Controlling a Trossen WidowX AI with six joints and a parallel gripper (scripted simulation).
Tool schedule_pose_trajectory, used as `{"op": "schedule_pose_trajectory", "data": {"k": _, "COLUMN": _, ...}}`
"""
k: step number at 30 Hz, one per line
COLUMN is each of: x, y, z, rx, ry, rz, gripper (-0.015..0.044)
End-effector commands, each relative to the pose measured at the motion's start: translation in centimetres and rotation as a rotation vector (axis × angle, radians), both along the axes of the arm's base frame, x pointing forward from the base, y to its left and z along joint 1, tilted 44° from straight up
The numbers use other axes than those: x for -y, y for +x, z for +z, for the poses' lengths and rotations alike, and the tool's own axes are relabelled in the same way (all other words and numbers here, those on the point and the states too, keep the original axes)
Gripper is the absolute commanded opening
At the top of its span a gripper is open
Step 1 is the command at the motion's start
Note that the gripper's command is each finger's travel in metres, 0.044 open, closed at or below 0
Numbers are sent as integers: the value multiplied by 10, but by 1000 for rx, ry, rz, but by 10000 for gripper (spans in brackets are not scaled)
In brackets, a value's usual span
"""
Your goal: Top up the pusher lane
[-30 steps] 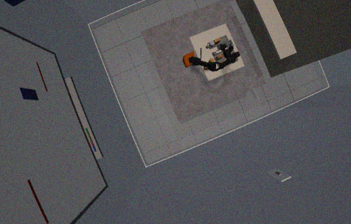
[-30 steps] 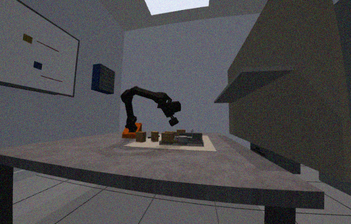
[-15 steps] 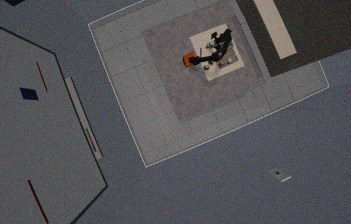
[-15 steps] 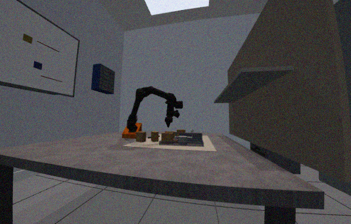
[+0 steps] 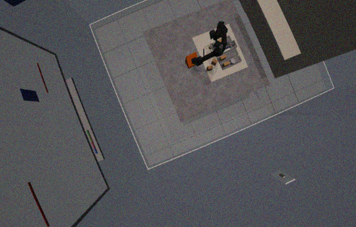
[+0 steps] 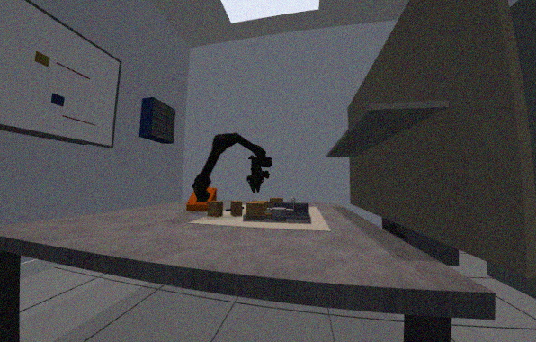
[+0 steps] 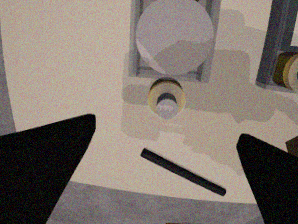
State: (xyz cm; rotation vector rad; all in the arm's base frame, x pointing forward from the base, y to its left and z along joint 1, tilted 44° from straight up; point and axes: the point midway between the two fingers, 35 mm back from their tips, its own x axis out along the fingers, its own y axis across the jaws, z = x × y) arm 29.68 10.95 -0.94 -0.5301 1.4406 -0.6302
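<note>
My gripper (image 7: 168,131) (image 6: 255,192) is open and empty, pointing down above the pale mat. In the wrist view a small round jar-like piece (image 7: 167,100) with a brass-coloured rim and pale top stands on the mat between and beyond the fingertips. Just behind it is the front end of a grey lane (image 7: 134,55), holding a wide round pale-topped piece (image 7: 175,30). Another grey lane (image 7: 267,67) at the right has a brass-coloured round piece (image 7: 288,71) at its front. The pusher plate and spring cannot be made out; which lane is sprung cannot be told.
A black rod (image 7: 182,171) lies on the mat in front of the small piece. Two brown pieces (image 5: 209,68) (image 5: 214,61) stand on the mat (image 5: 212,78) beside the lanes. The orange arm base (image 5: 190,60) is at the mat's edge. A shelf (image 6: 388,123) juts from the right.
</note>
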Motion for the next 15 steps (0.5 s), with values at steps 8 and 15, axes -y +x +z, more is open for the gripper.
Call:
{"op": "schedule_pose_trajectory", "data": {"k": 8, "x": 24, "y": -1, "z": -24, "rx": -7, "ry": -17, "rz": -4, "gripper": 440}}
{"op": "schedule_pose_trajectory", "data": {"k": 15, "x": 34, "y": -1, "z": -35, "rx": -7, "ry": -17, "rz": -4, "gripper": 440}}
